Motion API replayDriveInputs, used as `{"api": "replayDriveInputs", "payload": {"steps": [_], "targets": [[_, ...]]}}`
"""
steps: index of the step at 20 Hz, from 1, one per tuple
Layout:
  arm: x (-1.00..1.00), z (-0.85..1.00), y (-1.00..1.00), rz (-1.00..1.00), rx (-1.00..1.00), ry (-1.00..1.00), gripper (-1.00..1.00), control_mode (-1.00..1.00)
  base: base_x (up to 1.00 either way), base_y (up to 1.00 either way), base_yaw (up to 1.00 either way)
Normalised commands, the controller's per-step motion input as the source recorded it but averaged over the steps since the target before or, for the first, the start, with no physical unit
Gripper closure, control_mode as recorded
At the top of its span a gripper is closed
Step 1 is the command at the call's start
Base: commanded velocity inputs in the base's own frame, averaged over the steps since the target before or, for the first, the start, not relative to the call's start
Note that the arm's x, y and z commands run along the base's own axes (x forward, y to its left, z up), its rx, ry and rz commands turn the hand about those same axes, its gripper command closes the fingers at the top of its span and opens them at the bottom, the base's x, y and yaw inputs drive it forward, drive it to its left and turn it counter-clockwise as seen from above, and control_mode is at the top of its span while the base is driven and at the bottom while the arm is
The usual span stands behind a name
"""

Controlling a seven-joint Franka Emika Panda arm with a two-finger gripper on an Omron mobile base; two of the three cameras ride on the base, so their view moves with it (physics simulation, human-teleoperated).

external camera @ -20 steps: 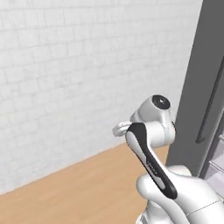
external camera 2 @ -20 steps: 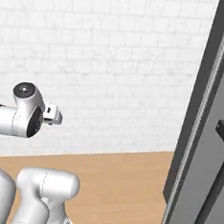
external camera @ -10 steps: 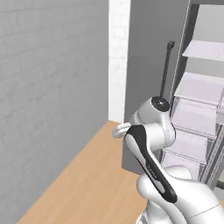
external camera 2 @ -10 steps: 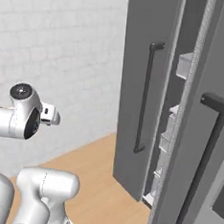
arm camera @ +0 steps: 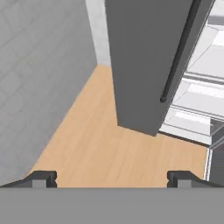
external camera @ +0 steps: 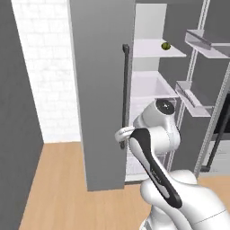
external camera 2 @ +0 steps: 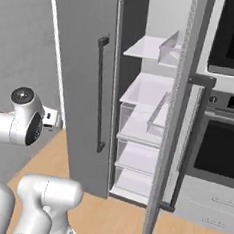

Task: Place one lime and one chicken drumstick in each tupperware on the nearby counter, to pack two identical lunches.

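Note:
One lime lies small and green on a high white shelf inside the open fridge, far above and beyond my arm. My gripper is open with nothing between its fingertips, and it looks down at the wood floor in front of the fridge's left door. The hand is folded close to the arm's upper joint, level with the bottom of the door handle. The chicken drumstick, the tupperware and the counter are out of view.
The fridge's grey left door with its dark bar handle stands shut ahead; the right door is edge-on. White shelves and drawers fill the inside. A black oven sits to the right. Wood floor lies below.
The whole picture has swung: the base has turned from the white brick wall toward the open fridge. The arm keeps the same folded pose and the gripper stays open.

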Motion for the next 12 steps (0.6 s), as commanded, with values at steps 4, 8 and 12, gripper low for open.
{"api": "replayDriveInputs", "payload": {"steps": [4, 8, 12], "targets": [[0.00, 0.00, 0.00, 0.00, 0.00, 0.00, -1.00, 1.00, 0.89, 0.77, -0.77], [0.00, 0.00, 0.00, 0.00, 0.00, 0.00, -1.00, 1.00, 0.46, 0.36, -0.46], [0.00, 0.00, 0.00, 0.00, 0.00, 0.00, -1.00, 1.00, 0.36, -0.11, 0.00]]}}
